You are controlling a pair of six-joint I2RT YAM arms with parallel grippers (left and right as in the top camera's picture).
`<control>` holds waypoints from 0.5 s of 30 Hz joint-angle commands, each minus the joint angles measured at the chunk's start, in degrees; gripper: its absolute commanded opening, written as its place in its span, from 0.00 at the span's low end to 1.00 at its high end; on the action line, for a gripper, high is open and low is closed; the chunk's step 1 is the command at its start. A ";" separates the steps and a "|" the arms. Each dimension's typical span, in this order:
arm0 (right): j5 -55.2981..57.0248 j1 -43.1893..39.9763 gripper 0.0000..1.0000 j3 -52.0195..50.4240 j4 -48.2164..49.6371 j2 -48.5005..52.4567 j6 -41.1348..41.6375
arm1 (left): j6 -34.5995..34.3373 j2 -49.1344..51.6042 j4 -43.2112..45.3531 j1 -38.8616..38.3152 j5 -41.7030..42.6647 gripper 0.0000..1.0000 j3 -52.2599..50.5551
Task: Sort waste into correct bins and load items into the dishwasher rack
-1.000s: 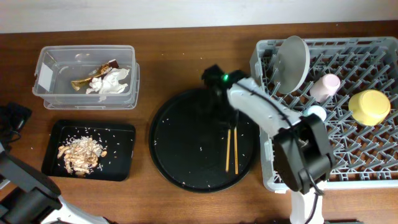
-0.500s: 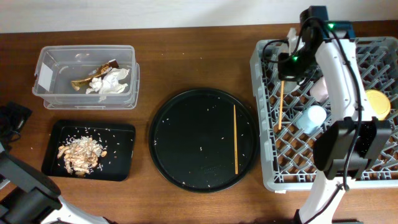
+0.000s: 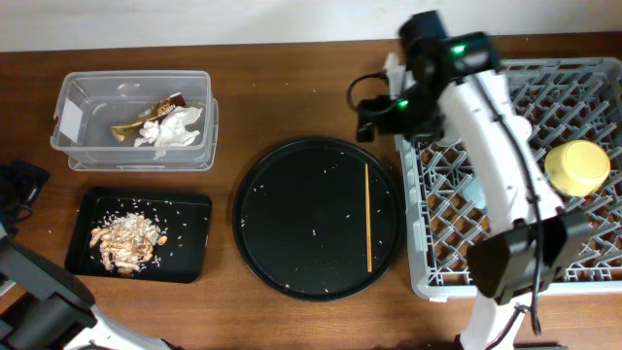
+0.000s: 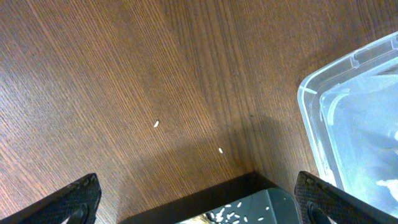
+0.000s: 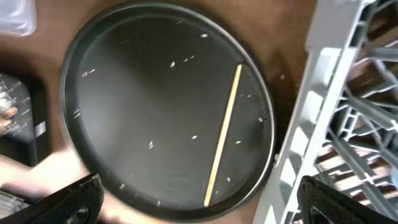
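One thin wooden chopstick (image 3: 367, 216) lies on the right side of the large round black tray (image 3: 292, 224); the right wrist view shows the chopstick (image 5: 224, 134) running diagonally. My right gripper (image 3: 372, 112) hovers over the tray's far right rim, beside the grey dishwasher rack (image 3: 466, 262). That right gripper (image 5: 202, 208) is open and empty. A yellow bowl (image 3: 576, 165) sits in the rack. The clear tub (image 3: 83, 146) holds a white tissue (image 3: 173, 131) and a brown-gold wrapper (image 3: 146, 115). Food scraps (image 3: 124, 240) lie in the shallow black tray (image 3: 185, 243). My left gripper (image 4: 199, 202) is open above that tray's corner (image 4: 261, 202).
The rack's pale wall (image 5: 314, 106) stands close to the round tray's right rim (image 5: 268, 134). The clear tub's corner (image 4: 348, 118) is at the right of the left wrist view. Rice grains dot the round tray and the wooden table (image 4: 124, 81).
My right gripper carried one chopstick from the round tray to the rack, opened, and swung back left to the tray's far edge. One chopstick stays on the tray. The left arm has not moved.
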 commanded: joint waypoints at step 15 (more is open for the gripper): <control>12.50 9.97 0.28 -45.07 35.34 1.01 16.68 | -0.35 -1.46 -0.09 0.04 0.04 0.99 0.11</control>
